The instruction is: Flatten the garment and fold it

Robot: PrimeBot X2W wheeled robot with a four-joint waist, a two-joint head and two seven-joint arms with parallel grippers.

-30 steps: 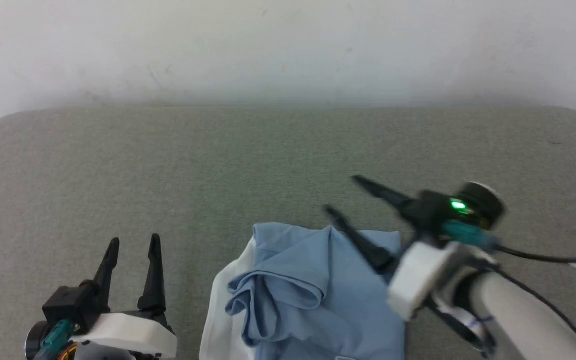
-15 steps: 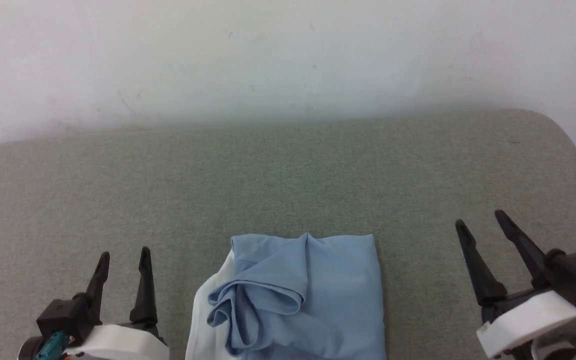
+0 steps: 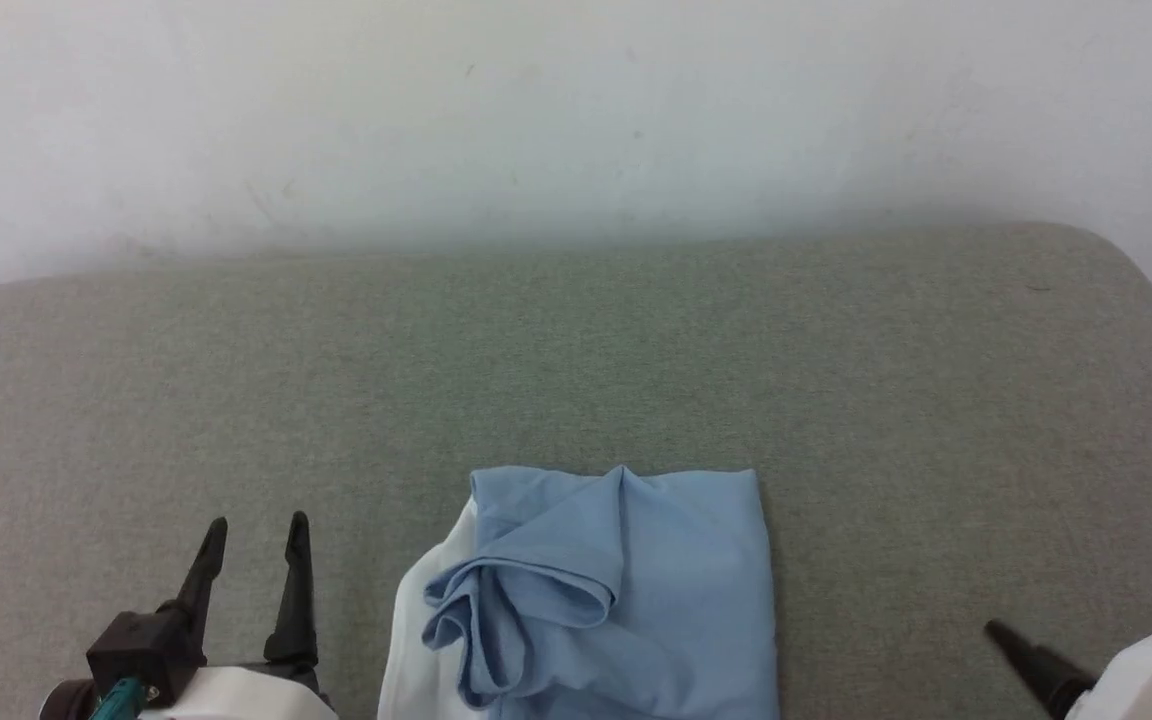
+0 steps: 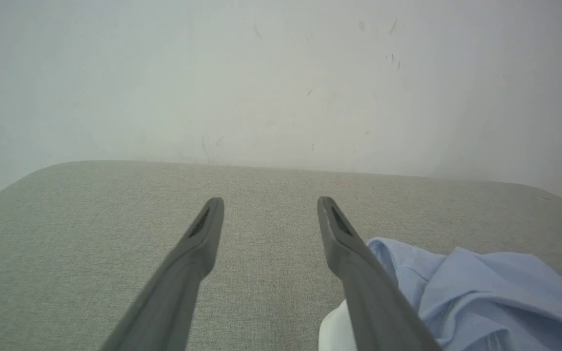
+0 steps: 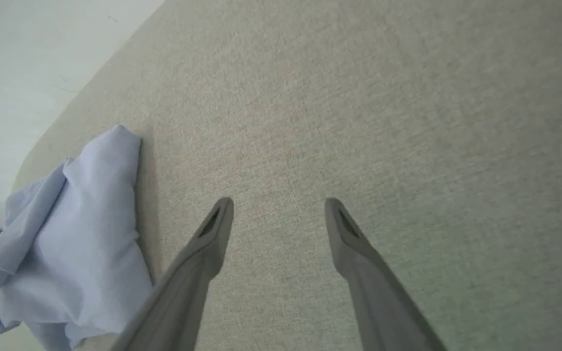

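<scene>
Grey-green fabric surface (image 3: 576, 350) meets scuffed white wall (image 3: 576, 100); folded garment (image 3: 656, 600) at near edge; left gripper (image 3: 258, 520), right gripper (image 5: 278, 201) spread wide, empty.

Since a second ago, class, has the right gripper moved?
Yes. The right gripper has pulled back from over the garment to its right, nearer the robot.

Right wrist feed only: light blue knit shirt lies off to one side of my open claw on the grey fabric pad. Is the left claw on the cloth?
Observer: No. The left claw is open, over the bare grey pad, apart from the light blue shirt, on its left.
Operator: Folded yet?
Observer: Roughly a rectangle in the head view, but its left half is bunched in loose folds.
Operator: Collar?
Observer: A white panel shows along that left edge.
</scene>
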